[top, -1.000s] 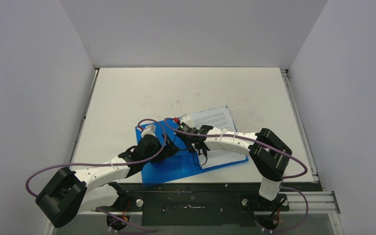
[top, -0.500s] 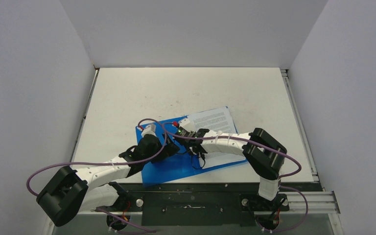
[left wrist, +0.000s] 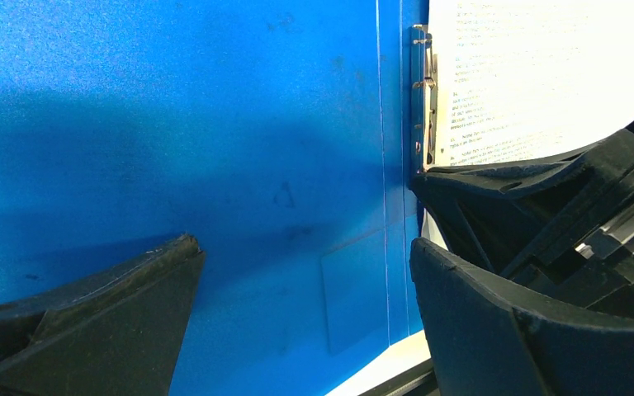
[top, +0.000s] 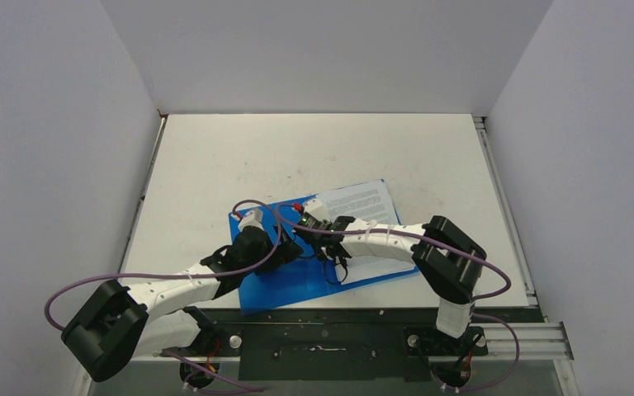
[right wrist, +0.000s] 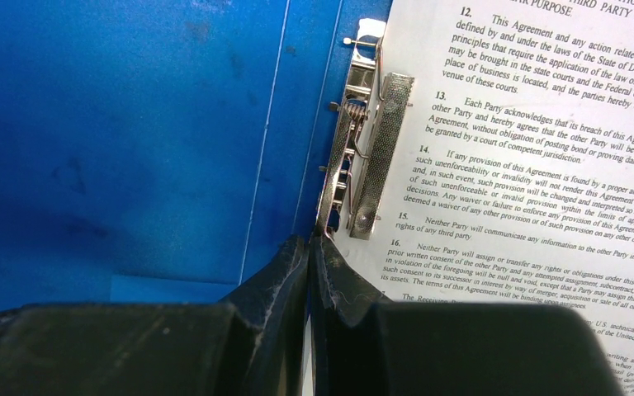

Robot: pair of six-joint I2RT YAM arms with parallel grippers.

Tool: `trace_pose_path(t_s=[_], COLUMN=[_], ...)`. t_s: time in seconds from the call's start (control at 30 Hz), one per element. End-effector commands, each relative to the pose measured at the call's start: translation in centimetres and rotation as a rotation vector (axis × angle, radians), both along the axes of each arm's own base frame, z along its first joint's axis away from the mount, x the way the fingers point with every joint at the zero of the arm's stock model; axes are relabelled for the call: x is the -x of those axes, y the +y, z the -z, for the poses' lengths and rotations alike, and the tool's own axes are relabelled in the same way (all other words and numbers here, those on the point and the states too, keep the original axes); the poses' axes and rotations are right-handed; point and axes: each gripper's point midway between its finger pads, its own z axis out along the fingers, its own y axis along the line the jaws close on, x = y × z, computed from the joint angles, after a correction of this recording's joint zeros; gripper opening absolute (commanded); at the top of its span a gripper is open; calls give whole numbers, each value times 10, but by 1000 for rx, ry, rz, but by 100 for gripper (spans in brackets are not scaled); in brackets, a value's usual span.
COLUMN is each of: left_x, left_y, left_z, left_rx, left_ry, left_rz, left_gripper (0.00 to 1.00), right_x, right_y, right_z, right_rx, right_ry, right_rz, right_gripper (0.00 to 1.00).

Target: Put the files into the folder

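Note:
The blue folder (top: 285,285) lies open near the table's front edge. The files (top: 363,200), white sheets with dense black text, lie on its right half. The metal clip (right wrist: 363,157) runs along the spine beside the sheets' left edge. My right gripper (top: 320,241) is shut, and its tips (right wrist: 309,243) touch the clip's near end. I cannot tell if they pinch it. My left gripper (top: 290,250) is open and empty, low over the bare left cover (left wrist: 173,124). Its right finger (left wrist: 495,322) is next to the right gripper. The clip (left wrist: 421,99) and sheets (left wrist: 528,74) show there too.
Grey walls stand close on the left, back and right of the white table (top: 314,157). A metal rail (top: 512,338) runs along the front edge by the arm bases. Purple cables (top: 256,206) loop over both arms above the folder.
My right arm has drawn in slightly to the left, its elbow shifting left. The left arm, the folder and the files stay where they were.

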Motion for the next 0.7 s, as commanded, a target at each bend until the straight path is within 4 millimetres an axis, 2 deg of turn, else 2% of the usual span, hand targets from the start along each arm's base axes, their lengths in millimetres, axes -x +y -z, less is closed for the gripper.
trace_pose_path(t_s=[0.0,0.23,0.33,0.5,0.67], left_x=[5,4,4,6,6], left_y=[5,5,5,5,2], left_z=[5,3,3,4,-4], left_rx=[-27,-24,-21,-18,-1], left_ry=[13,6,4,8,-4], left_rz=[0,1,4,10,17], left_gripper=[98,98,98,98,98], right_x=[12,-2,-12,-21,-33], right_y=[12,23,22,21,16], right_z=[-2,-32,-45,-65,-81], right_rx=[-73,-127,-130,-154,-186], right_ry=[57,-8,-54,-98,-134], right_rz=[0,16,41,59,88], right_gripper=[5,6,9,20,28])
